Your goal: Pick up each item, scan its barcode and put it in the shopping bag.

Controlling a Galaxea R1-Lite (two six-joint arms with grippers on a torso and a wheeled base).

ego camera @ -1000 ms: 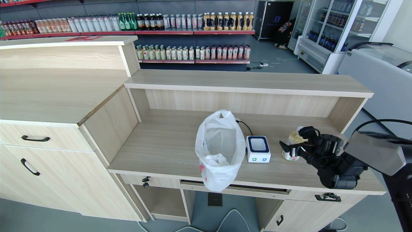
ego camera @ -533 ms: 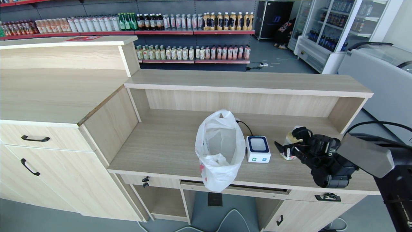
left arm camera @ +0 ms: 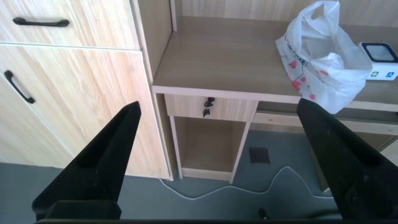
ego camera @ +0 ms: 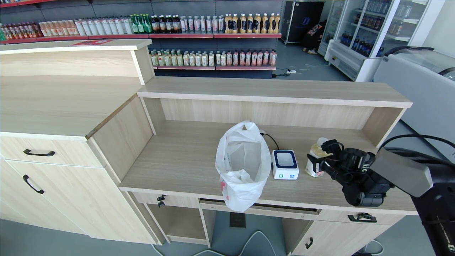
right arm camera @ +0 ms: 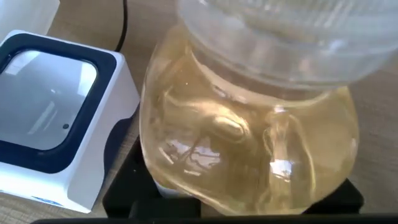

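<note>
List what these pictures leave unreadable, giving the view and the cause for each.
Bottle barcode: head view, too small and partly behind the right hand; right wrist view, too close, label cut off by the edge.
Bag bottom: head view, hidden by crumpled plastic; left wrist view, by the bag's wall.
Scanner marks: head view, too small to read.

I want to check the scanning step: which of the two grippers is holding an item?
The right gripper: it clasps the bottle beside the scanner. The left gripper is open and empty.
</note>
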